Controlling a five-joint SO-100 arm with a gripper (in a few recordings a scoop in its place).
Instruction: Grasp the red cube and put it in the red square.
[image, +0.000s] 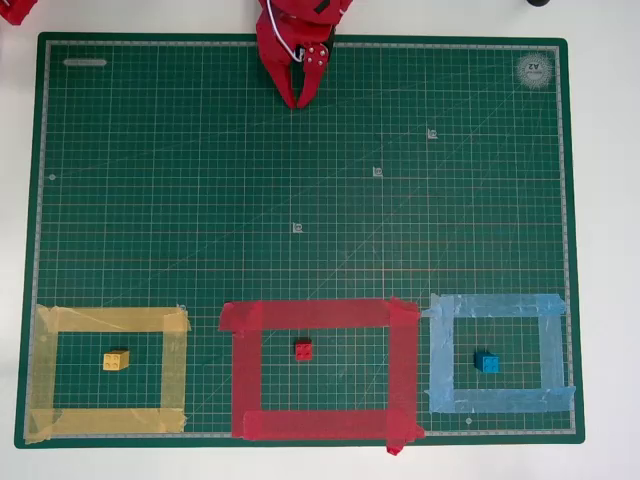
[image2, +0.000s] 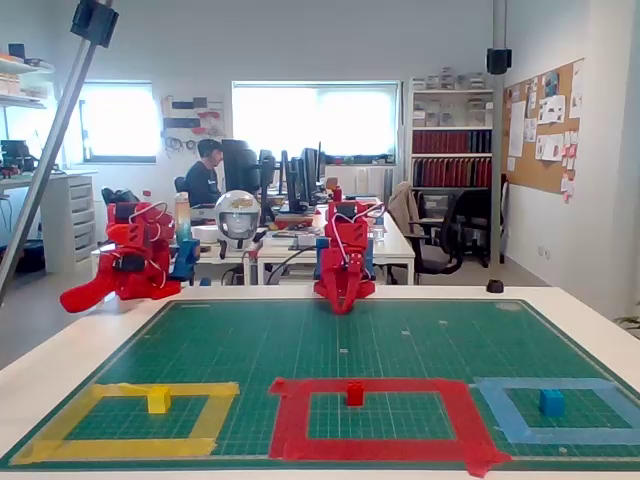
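Red cube (image: 303, 349) sits inside red square (image: 320, 370) (gripper (image: 298, 100) well apart).

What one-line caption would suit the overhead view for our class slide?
Red cube sits inside the red square while the pincer rests closed at the far edge of the green mat.

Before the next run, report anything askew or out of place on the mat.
The red square is taped roughly: its strips overlap crookedly, and the lower right corner in the overhead view runs off the green mat. The red cube, yellow cube and blue cube sit inside matching frames.
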